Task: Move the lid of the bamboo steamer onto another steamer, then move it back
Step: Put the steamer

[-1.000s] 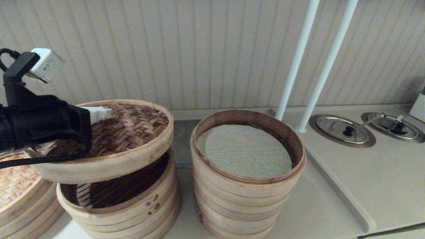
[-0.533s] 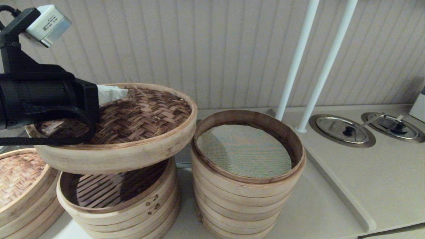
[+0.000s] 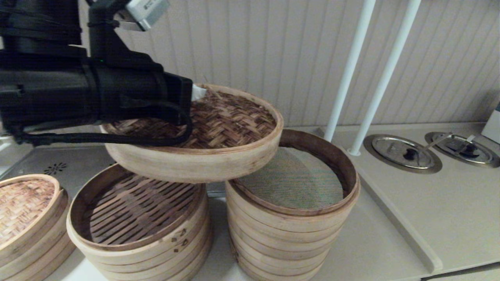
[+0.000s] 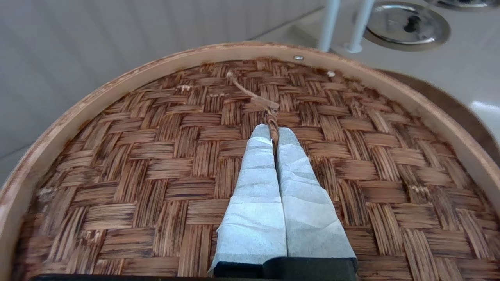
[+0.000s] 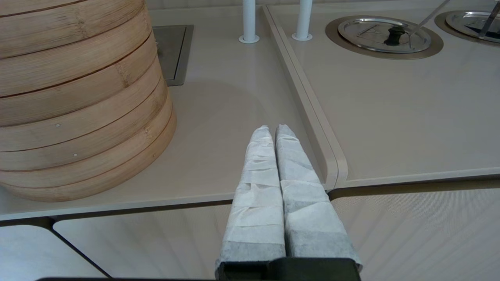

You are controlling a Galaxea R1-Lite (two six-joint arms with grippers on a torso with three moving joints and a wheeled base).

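The bamboo steamer lid (image 3: 218, 128), dark herringbone weave in a pale hoop, hangs in the air, tilted. It overlaps the left rim of the tall steamer (image 3: 291, 218) with the grey-green mesh liner. My left gripper (image 4: 274, 130) is shut on the small bamboo loop handle at the lid's centre (image 4: 269, 113); in the head view the arm's black body covers the lid's left half. The lid (image 4: 156, 156) fills the left wrist view. My right gripper (image 5: 273, 128) is shut on nothing, low at the counter's front edge, right of the tall steamer (image 5: 78, 97).
The shorter steamer (image 3: 136, 226) with a slatted floor stands uncovered at the left. A paler-woven lid (image 3: 23, 207) sits on a stack at the far left. Two white poles (image 3: 347, 74) rise behind. Round metal covers (image 3: 402, 154) lie in the counter at the right.
The left arm has carried the lid up and to the right, off the slatted steamer and over the tall steamer's left rim. The slatted floor is now fully uncovered.
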